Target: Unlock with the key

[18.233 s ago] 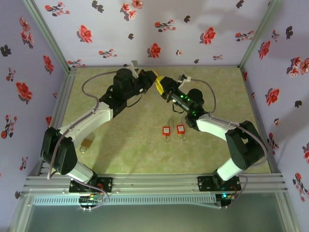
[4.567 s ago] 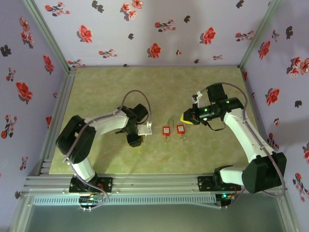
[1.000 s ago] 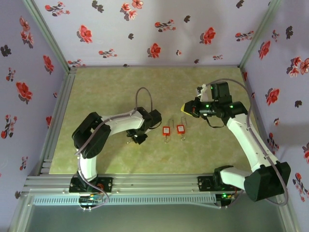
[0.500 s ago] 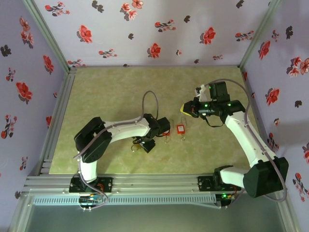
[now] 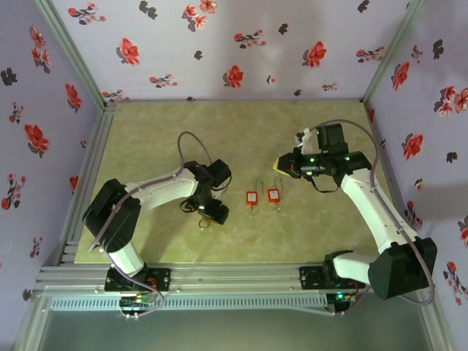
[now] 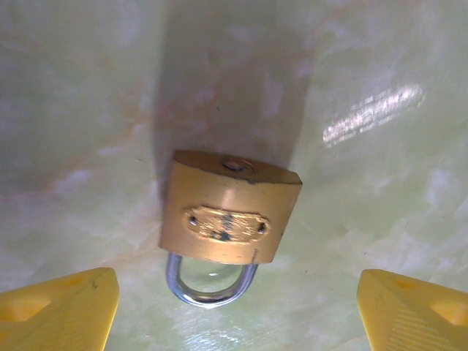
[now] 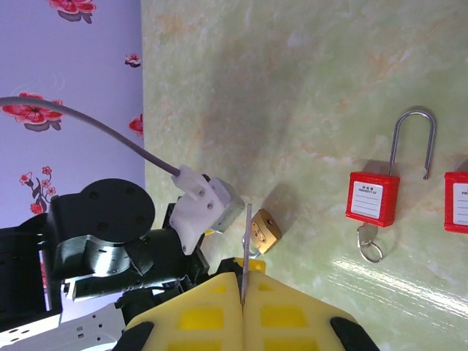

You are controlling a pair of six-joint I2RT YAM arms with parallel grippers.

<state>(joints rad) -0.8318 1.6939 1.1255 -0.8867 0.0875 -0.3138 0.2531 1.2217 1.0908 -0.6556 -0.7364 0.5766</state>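
**Top view.** Brass padlock (image 5: 205, 221) lies flat on the desk (image 5: 146, 131), left of centre and toward the near edge. Left pincer (image 5: 213, 210) hangs right over it. Two red padlocks (image 5: 251, 199) lie just to its right, mid-desk. Right pincer (image 5: 280, 165) is held up beyond them, right of centre.

**Left wrist.** The yellow fingers (image 6: 62, 311) stand wide apart. The padlock lies free between them, touched by neither. Shackle (image 6: 212, 289) points toward the pincer. Keyhole (image 6: 238, 166) is on the far end face.

**Right wrist.** The fingers are pressed together on the key (image 7: 246, 252), its thin blade jutting out. The brass padlock (image 7: 265, 230) lies past the blade tip, apart from it.

**Handling, as judged.**
- The lock looks small, dense and rigid, with smooth, probably slippery brass faces.
- It is best pinched across the narrow side edges of the body, mid-height.
- That keeps the fingers clear of the shackle and leaves the keyhole end open.
- It needs a firm hold, or the key's push may twist or slide it.
- The key is thin and stiff, so it will tolerate little misalignment.
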